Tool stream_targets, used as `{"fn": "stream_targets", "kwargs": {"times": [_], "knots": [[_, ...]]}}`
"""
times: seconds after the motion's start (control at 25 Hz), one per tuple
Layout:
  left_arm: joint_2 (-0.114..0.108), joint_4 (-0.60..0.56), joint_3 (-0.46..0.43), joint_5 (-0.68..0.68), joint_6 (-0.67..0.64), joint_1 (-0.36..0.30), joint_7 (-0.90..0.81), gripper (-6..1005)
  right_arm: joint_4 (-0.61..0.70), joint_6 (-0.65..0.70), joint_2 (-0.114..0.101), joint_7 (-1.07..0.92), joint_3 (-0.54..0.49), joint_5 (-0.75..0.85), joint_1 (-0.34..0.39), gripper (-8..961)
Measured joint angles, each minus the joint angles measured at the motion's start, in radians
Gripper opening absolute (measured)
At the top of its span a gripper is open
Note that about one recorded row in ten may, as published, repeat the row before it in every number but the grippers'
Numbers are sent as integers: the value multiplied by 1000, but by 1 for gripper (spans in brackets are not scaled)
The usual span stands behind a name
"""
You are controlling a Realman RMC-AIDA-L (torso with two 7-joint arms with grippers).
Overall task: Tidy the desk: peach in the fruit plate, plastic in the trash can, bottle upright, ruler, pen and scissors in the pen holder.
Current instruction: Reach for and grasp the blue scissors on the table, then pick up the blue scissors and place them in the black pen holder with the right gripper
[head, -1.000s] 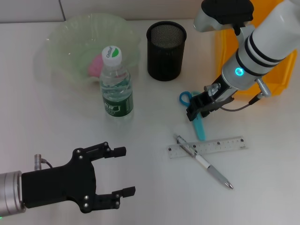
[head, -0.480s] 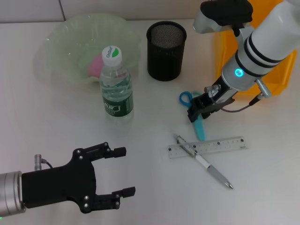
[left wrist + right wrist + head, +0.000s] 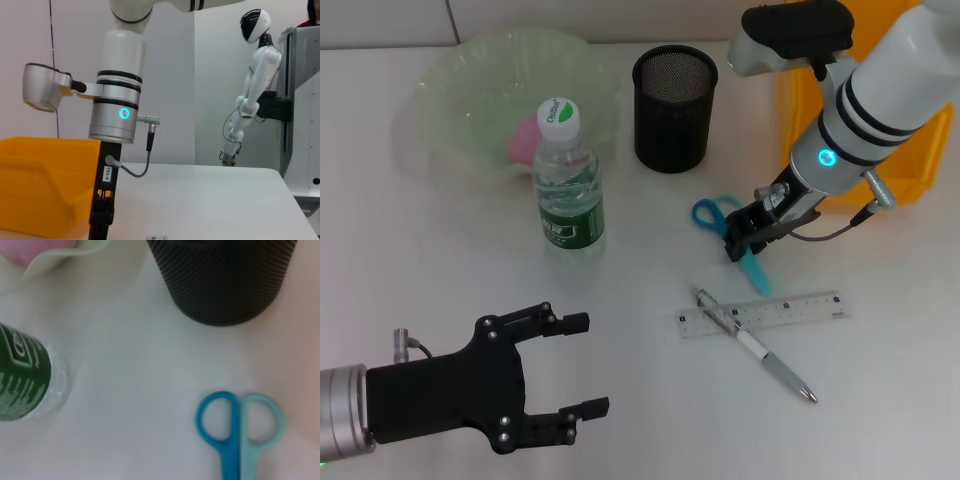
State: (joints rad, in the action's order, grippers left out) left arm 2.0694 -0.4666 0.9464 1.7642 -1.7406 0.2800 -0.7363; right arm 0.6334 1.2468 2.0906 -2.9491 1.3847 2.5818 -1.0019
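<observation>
We see the right hand (image 3: 745,240) pinching the scissors (image 3: 712,214) on the counter (image 3: 650,250), near the pen holder (image 3: 674,108), above the ruler (image 3: 762,314) and pen (image 3: 754,345), while the left hand (image 3: 565,378) hovers spread near the bottle (image 3: 566,180).

Soft, even light from overhead falls on the pale desk (image 3: 620,400), leaving faint shadows under the bottle (image 3: 568,180). The right wrist view is blurred; the scissors (image 3: 240,432) look soft, perhaps too close for focus.
</observation>
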Motion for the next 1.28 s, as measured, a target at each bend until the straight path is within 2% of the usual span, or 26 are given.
{"fn": "stream_targets", "kwargs": {"times": [0.16, 0.4, 0.68, 0.76, 0.96, 1.12, 1.28], "knots": [[0, 0, 0, -4, -6, 0, 0, 798, 11, -1, 0, -1, 26, -4, 2, 293], [0, 0, 0, -5, -8, -2, 0, 798, 76, 15, 0, -3, 26, -5, 30, 211], [0, 0, -1, -5, -8, 0, 0, 798, 148, 43, 0, -4, 21, -11, 65, 210], [0, 0, -1, -5, -8, 1, 0, 798, 203, 65, -2, -1, 20, -32, 90, 210], [0, 0, 0, -5, -9, 1, 0, 798, 433, 164, -9, 6, 7, -84, 189, 210], [0, 0, 0, -5, -9, 1, 0, 798, 628, 225, -9, 22, -53, -113, 271, 210], [0, 0, 0, -5, -7, 1, 0, 798, 754, 211, -10, 108, -150, -209, 343, 211]]}}
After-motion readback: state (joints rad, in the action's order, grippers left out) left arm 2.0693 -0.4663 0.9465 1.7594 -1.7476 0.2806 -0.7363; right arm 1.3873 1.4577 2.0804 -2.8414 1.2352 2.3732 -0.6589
